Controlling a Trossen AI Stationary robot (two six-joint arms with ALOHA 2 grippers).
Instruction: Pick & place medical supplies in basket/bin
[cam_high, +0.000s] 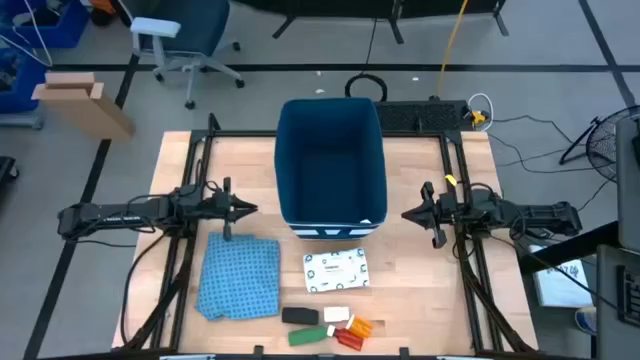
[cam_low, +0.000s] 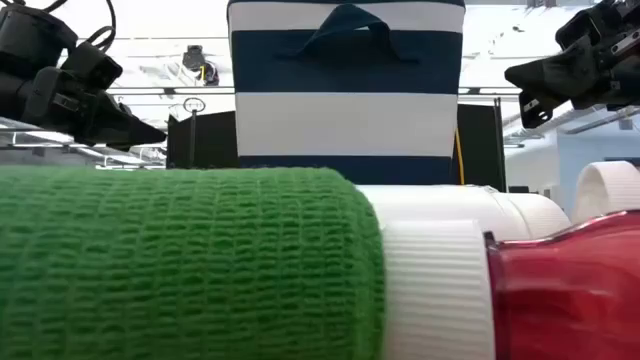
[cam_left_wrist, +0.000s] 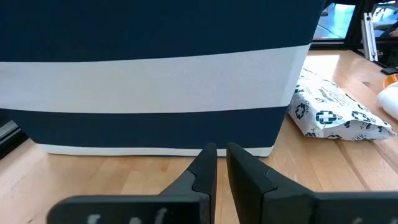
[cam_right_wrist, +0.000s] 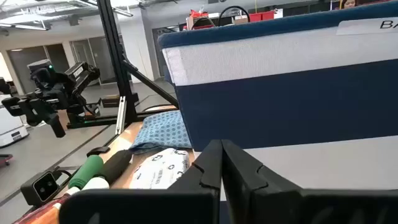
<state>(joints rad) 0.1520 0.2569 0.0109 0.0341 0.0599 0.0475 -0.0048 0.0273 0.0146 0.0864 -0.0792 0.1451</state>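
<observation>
The dark blue bin stands at the table's middle, its white-striped short side facing the near edge. Near that edge lie a white printed packet, a black oblong, a green roll, a white piece, an orange tube and a red one. My left gripper hovers slightly open to the left of the bin. My right gripper hovers shut to its right. In the low view the green roll and red bottle fill the foreground.
A blue patterned cloth lies flat left of the packet, below the left gripper. Black frame rails run along both sides of the table. Bare wood shows between each gripper and the bin's long walls.
</observation>
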